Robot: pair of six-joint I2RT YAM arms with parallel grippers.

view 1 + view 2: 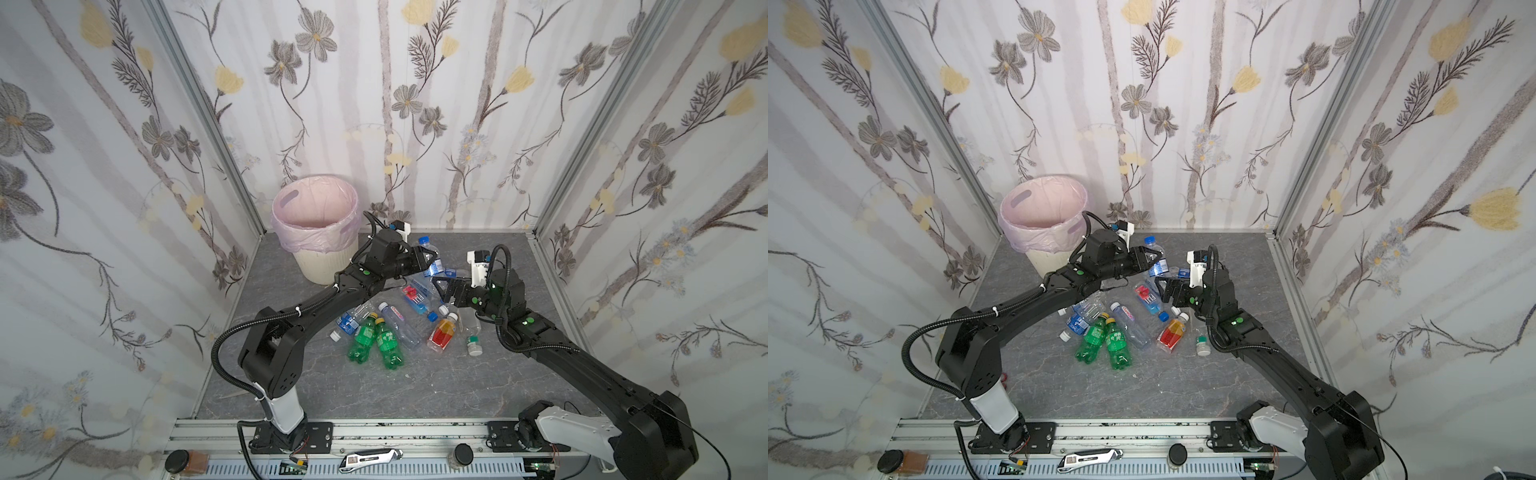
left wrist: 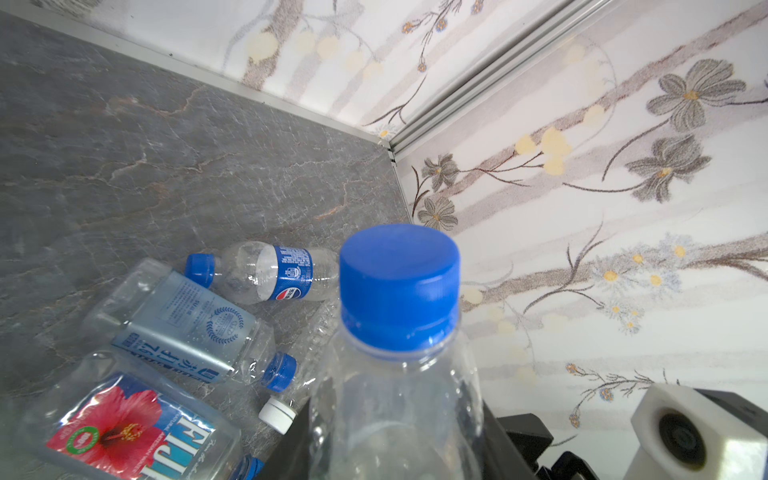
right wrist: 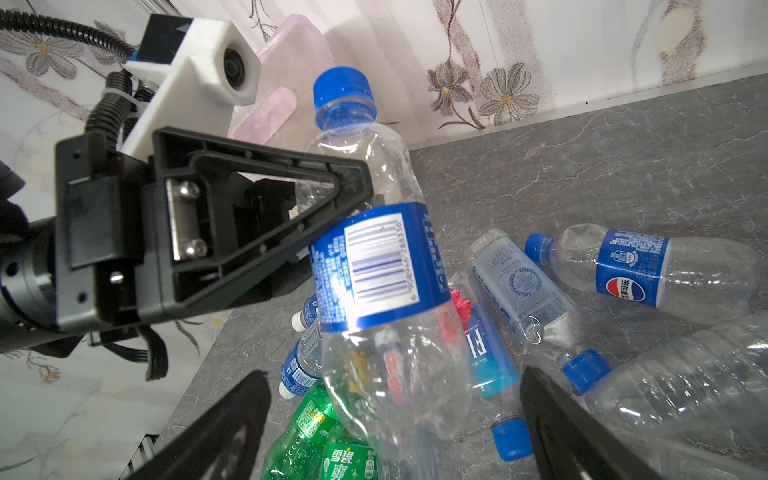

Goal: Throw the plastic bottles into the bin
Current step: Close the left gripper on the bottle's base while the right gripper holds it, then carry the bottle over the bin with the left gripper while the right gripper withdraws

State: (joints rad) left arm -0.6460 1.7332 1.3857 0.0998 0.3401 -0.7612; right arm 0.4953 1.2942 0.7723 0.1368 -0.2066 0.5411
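Pinching 1 clear bottle (image 1: 430, 248) cap-up, the left gripper (image 1: 432, 259) sits just right of the bin (image 1: 320, 266), nearer than the right gripper (image 1: 442, 293), which is spread and empty.

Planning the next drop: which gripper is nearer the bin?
Left. In a top view the left gripper, shut on a bottle, is a little right of the bin; the right gripper, open, sits farther right and nearer the camera.

Black arms (image 1: 324, 299) with white bottoms (image 1: 286, 409), green dots (image 1: 367, 273), ribbed black cables (image 1: 215, 353), white camera boxes (image 1: 478, 268); the left gripper (image 3: 370, 195) has shiny screws (image 3: 189, 190).
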